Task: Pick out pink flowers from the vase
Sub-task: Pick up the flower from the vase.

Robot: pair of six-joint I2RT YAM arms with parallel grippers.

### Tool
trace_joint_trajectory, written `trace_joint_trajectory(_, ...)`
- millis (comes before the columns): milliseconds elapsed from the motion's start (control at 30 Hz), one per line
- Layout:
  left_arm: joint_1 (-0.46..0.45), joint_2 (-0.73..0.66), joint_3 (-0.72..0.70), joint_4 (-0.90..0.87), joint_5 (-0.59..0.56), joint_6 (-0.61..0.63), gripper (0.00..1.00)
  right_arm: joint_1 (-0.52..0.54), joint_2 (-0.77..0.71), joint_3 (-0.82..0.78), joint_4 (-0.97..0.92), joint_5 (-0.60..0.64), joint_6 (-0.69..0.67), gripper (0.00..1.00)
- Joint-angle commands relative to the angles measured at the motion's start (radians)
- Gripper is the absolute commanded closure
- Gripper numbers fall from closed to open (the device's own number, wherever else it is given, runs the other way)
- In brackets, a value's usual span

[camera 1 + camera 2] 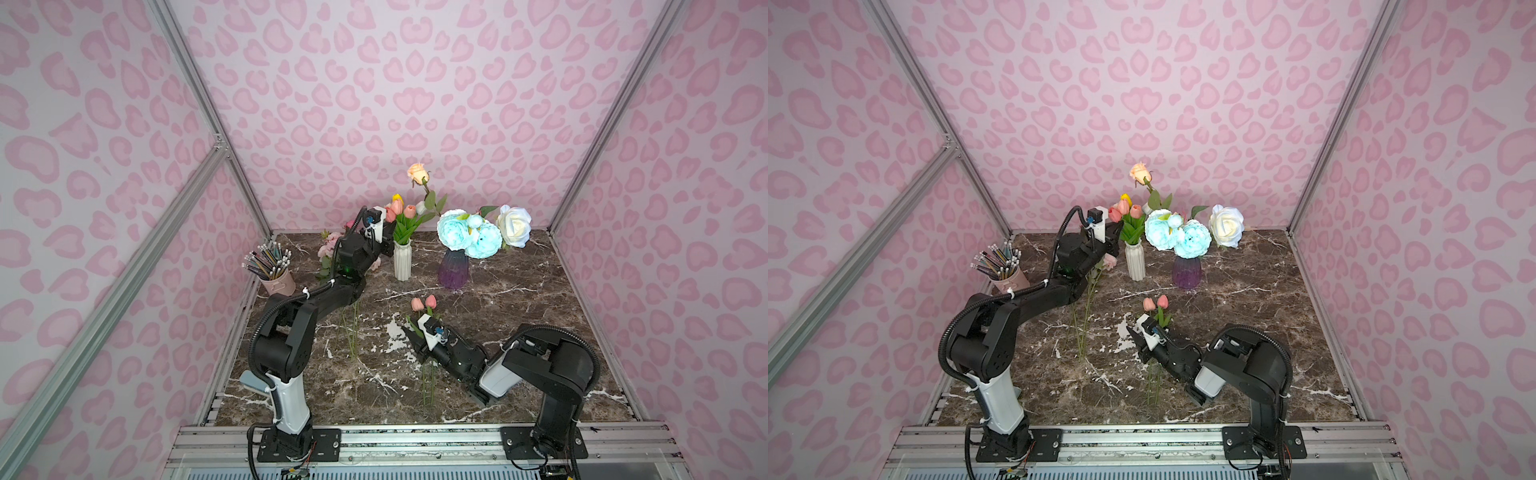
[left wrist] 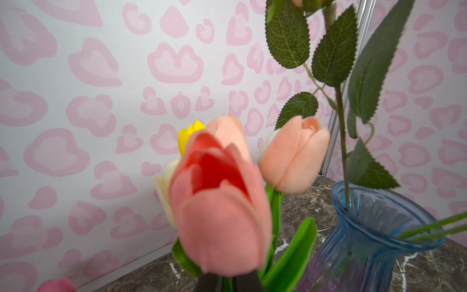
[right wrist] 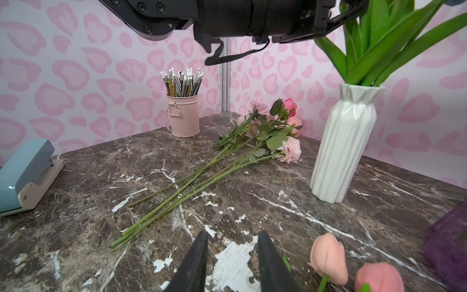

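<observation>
The white ribbed vase [image 1: 402, 259] [image 1: 1135, 262] [image 3: 346, 141] at the back holds salmon-pink, yellow and white tulips [image 1: 398, 208]. My left gripper [image 1: 392, 237] [image 1: 1116, 235] [image 2: 227, 284] is at that bunch, just above the vase mouth. It is shut on the green stem of a salmon-pink tulip [image 2: 219, 215]. Two pink tulips [image 1: 424, 303] [image 1: 1155, 303] [image 3: 328, 257] lie on the table. My right gripper [image 1: 405, 330] [image 1: 1129, 330] [image 3: 231, 235] hovers low beside them, open and empty. Pale pink roses and a magenta bud [image 3: 290, 149] [image 1: 330, 245] lie at the back left.
A purple-blue glass vase [image 1: 453, 268] [image 2: 374, 235] holds light blue peonies [image 1: 465, 235], a white rose [image 1: 515, 224] and a tall peach rose [image 1: 417, 172]. A pink cup of pencils [image 1: 276, 280] [image 3: 183, 116] stands at the left wall. A blue stapler [image 3: 27, 172] lies front left.
</observation>
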Motion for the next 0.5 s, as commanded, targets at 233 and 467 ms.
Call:
trace_joint_trajectory(233, 0.002, -0.114, 0.016, -0.035, 0.012, 0.030, 0.91, 0.003, 0.012, 0.007, 0.062, 0.001, 0.004, 0.65)
trace_joint_trajectory(467, 0.001, -0.198, 0.051, -0.110, 0.023, 0.035, 0.91, 0.008, 0.012, 0.012, 0.048, 0.005, -0.003, 0.65)
